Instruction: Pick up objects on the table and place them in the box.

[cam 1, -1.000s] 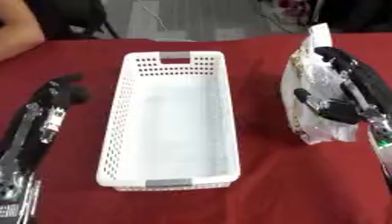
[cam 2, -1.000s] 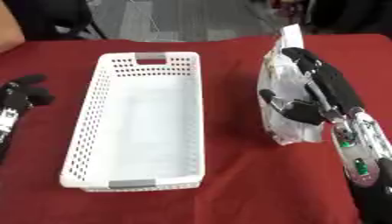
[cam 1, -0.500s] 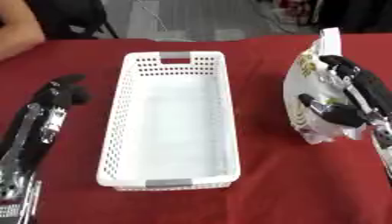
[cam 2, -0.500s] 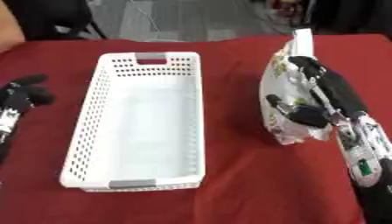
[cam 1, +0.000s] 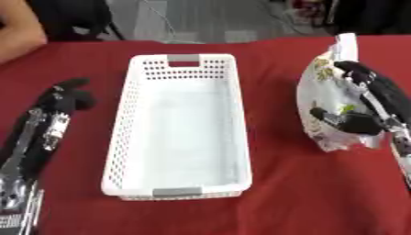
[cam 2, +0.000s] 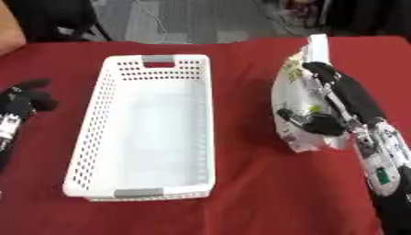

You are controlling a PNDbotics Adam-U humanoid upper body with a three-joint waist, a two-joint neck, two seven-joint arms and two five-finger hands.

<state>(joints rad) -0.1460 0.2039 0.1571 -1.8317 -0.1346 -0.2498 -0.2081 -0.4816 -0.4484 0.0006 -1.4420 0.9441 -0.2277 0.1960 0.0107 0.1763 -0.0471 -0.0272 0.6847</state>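
A red cloth-covered table (cam 1: 273,193) is filling most of the view, with a grey floor (cam 1: 201,20) and dark chair legs showing beyond its far edge. A long white perforated plastic basket (cam 1: 178,126) is sitting in the middle of the table, its long axis running from the near edge toward the far edge, with grey handle patches at both short ends; its inside is showing nothing but its white bottom. To the right of the basket, well apart from it, a white crinkled snack bag with a green and brown print (cam 2: 301,108) is standing tilted, its long axis pointing away toward the far edge, its sealed top end uppermost. The right hand (cam 2: 329,108) is clasping this bag, fingers over its top and thumb curled against its side. To the left of the basket, the left hand (cam 1: 64,96) is lying near the table with its fingers curled, holding nothing.
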